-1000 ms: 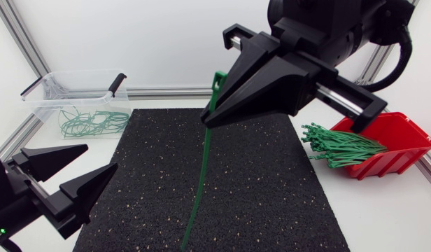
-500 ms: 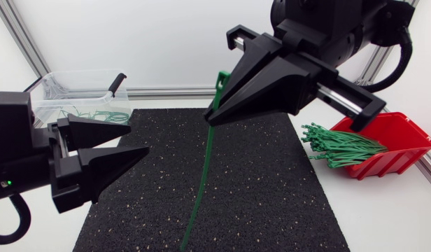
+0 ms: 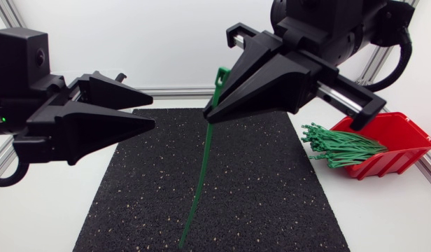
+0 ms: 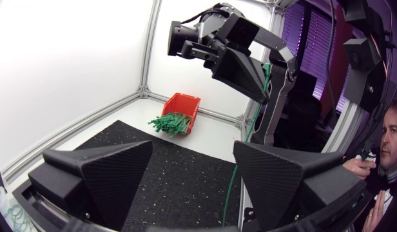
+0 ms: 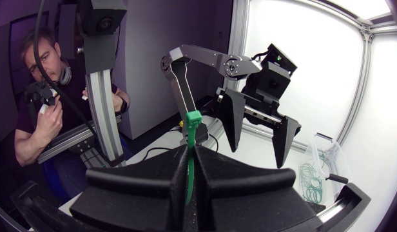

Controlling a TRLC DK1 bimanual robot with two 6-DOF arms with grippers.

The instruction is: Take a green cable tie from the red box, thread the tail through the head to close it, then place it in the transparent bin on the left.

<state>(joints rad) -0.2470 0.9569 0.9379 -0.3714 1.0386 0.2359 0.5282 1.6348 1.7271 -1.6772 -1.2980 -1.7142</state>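
Right gripper (image 3: 210, 119) had its two wedge fingers closed tight on a single green cable tie (image 3: 201, 182), gripping it just below the head. In the right wrist view the tie's square head (image 5: 193, 122) stood upright, poking out above the pressed-together fingertips. From that grip the strap hung down in a slight curve over the black mat (image 3: 271, 196), its tail end low near the mat's front edge; whether it touched the mat could not be told.

Left gripper (image 3: 154, 107) was spread wide and held nothing, raised above the mat's left side with its tips aimed at the hanging tie but apart from it.

Off to the right, the red box (image 3: 404, 136) sat beside the mat with a bundle of green ties (image 3: 341, 145) spilling over its rim. Beyond the left gripper, the transparent bin (image 5: 324, 154) held a few looped green ties (image 5: 308, 177).
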